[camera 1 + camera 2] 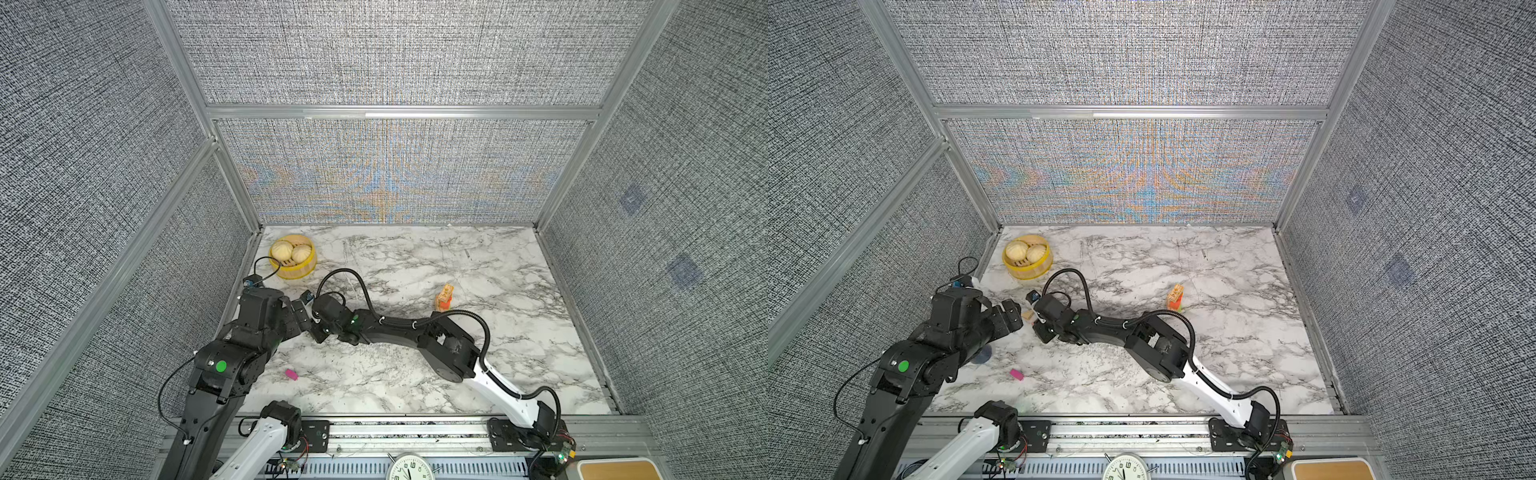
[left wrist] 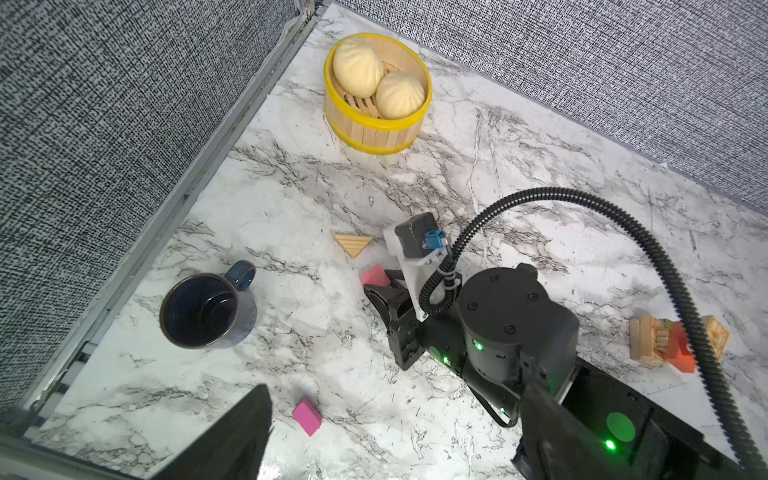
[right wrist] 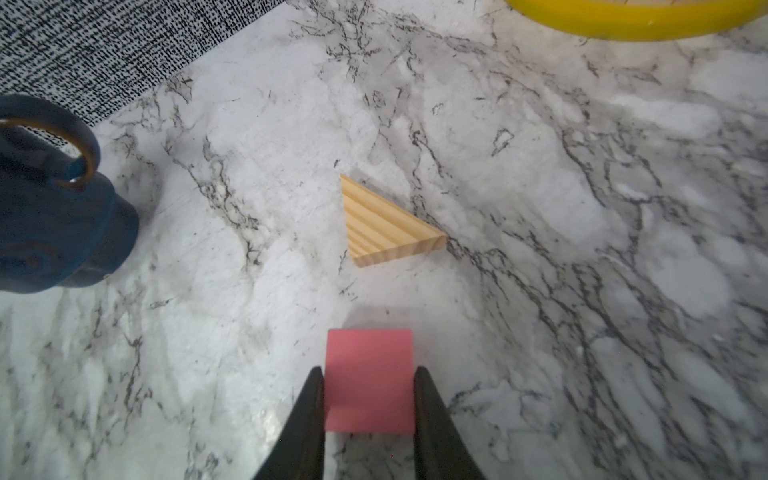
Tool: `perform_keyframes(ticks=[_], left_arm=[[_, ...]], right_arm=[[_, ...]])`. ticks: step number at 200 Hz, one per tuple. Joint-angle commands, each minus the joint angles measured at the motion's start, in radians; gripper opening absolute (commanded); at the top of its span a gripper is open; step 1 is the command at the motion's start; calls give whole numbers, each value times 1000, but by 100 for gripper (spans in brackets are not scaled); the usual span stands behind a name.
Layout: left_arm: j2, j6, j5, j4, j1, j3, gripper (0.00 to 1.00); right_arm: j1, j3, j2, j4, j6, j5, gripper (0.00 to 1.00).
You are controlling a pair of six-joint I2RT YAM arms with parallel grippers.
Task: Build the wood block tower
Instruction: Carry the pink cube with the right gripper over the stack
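The right gripper (image 3: 368, 372) is clamped on the pink block (image 3: 369, 353) at the left side of the table (image 1: 415, 270).
The left gripper (image 1: 1013, 316) hangs close by, jaws apart and empty. The steamer (image 2: 376, 133) and mug (image 2: 205, 309) stand near, so a straight lift before swinging looks safest. The tower (image 1: 444, 298) stands well apart to the right, and the block should probably arrive level, squared to the top piece, and be released gently. The triangle (image 3: 382, 224) lies just beside the pink block, and the magenta block (image 2: 306, 415) nearer the front. Numerals on a clock (image 1: 409, 467) are the only writing. Patterns on the tower are too small to read.
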Motion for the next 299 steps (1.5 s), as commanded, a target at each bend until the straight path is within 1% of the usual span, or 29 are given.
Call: perform_keyframes(ticks=[1, 57, 76, 82, 93, 108, 143, 177, 214, 258, 278, 291, 292, 299], left_arm=[[5, 11, 0, 13, 2, 9, 94], [48, 51, 60, 89, 2, 0, 95], [102, 65, 83, 114, 2, -3, 92], [121, 70, 102, 126, 2, -4, 91], [148, 129, 162, 178, 2, -20, 91], [170, 119, 212, 253, 2, -48, 90], [261, 106, 263, 358, -3, -58, 87], [371, 101, 276, 446, -47, -38, 87], [518, 108, 252, 518, -139, 24, 87], [677, 102, 262, 603, -204, 93, 87], [741, 101, 268, 624, -226, 131, 87], [779, 103, 277, 633, -237, 157, 87], [781, 103, 277, 633, -238, 159, 87], [800, 104, 281, 637, -243, 173, 87]], right_arm=[[-5, -34, -31, -53, -11, 2, 20], [-48, -206, -184, -9, -6, -5, 20], [-70, -273, -243, 5, 1, -2, 20], [-75, -291, -260, 8, 5, -1, 20], [-86, -336, -295, 19, 11, 3, 20], [-102, -395, -348, 28, 15, 15, 20], [-142, -557, -488, 58, 24, 54, 20], [-188, -700, -624, 65, 46, 91, 20], [-231, -840, -780, 41, 52, 155, 20], [-279, -968, -964, -14, 64, 181, 20], [-298, -1016, -1039, -37, 68, 192, 20], [-314, -1017, -1077, -58, 68, 191, 20], [-316, -1042, -1082, -63, 68, 193, 20], [-325, -1054, -1100, -75, 69, 193, 20]])
